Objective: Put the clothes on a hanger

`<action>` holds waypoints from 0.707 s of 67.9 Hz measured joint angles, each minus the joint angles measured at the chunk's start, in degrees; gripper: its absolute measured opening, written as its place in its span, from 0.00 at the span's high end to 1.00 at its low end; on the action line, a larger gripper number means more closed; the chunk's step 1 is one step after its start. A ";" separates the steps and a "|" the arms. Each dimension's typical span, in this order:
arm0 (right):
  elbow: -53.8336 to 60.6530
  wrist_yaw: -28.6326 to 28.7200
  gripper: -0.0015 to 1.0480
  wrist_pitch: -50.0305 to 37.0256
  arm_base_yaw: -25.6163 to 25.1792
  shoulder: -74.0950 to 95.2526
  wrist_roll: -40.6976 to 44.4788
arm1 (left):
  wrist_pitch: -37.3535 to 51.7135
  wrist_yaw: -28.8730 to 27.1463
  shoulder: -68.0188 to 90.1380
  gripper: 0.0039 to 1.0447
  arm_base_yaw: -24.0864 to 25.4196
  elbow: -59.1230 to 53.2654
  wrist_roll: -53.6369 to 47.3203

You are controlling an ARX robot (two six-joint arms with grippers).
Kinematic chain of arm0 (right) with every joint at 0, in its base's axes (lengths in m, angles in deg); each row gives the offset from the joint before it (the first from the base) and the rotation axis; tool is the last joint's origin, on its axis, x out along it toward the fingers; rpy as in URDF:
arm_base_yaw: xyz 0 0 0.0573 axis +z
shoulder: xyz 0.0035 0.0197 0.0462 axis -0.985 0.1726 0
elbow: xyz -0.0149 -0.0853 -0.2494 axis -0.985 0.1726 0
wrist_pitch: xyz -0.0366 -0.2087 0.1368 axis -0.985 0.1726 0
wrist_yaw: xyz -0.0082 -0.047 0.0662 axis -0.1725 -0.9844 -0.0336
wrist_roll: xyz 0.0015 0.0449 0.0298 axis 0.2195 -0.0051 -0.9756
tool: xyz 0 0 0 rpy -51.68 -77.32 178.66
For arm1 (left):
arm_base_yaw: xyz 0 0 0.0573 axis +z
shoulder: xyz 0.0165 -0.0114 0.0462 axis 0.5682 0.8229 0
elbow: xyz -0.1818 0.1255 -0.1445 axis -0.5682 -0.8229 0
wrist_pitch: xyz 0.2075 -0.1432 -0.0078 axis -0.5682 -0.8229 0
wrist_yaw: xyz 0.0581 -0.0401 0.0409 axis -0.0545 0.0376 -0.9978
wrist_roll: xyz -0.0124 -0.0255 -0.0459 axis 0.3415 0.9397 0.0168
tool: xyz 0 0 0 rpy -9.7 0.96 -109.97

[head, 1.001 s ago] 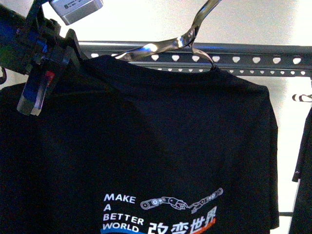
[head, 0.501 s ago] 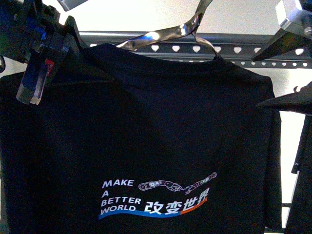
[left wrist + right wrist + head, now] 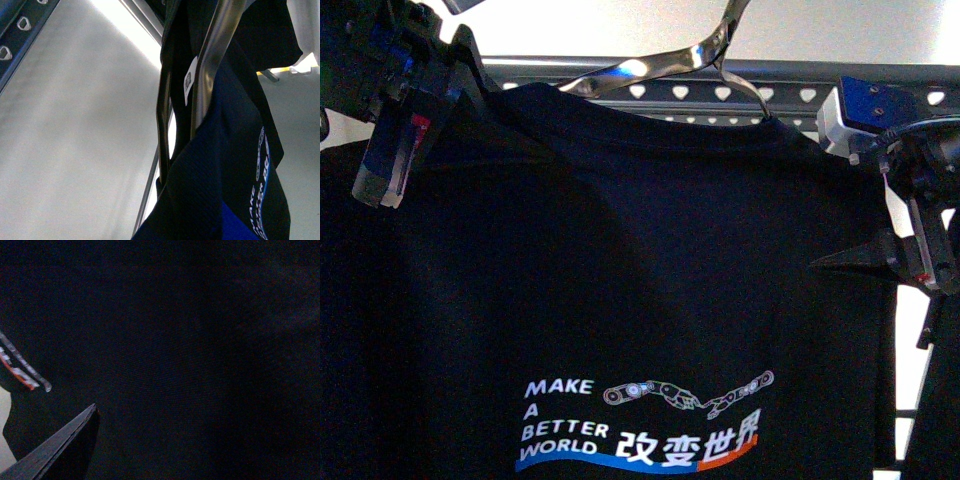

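At the right edge, the right gripper [image 3: 880, 262] has its fingers spread wide by the black T-shirt [image 3: 620, 270]. At the upper left, the left gripper [image 3: 415, 120] is at the shirt's shoulder; I cannot tell if it grips. The shirt fills the middle, on a shiny coat hanger [image 3: 665, 68]. Behind, the rack rail [image 3: 790, 98] crosses the top.

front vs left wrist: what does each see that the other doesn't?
Front only: left gripper at the shirt shoulder, right gripper at its other edge, and the print readable in full. Left wrist only: a white tag inside the shirt, beside the silver hanger bars. Both: shirt, silver hanger, rail with heart holes.
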 joint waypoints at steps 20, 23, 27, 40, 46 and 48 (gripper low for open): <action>2.93 1.53 0.61 -1.40 -0.66 -2.62 -1.57 | 0.00 0.17 -0.02 0.94 0.00 0.00 -0.02; 3.28 1.84 0.66 -0.98 -0.98 -3.04 -1.27 | 0.00 0.20 0.00 0.88 0.00 0.00 -0.02; 3.87 2.03 0.74 0.00 -1.57 -3.78 -0.26 | 0.02 0.28 -0.02 0.81 0.00 0.04 -0.02; 6.34 3.65 0.90 2.93 -4.15 -6.29 4.04 | 0.13 0.79 -0.02 0.54 0.00 0.44 -0.07; 7.98 4.13 0.90 4.20 -5.42 -7.80 5.35 | 0.15 0.85 -0.02 0.42 0.00 0.50 -0.07; 8.52 4.44 0.90 4.61 -5.81 -8.26 5.57 | 0.17 0.92 -0.02 0.37 0.00 0.55 -0.07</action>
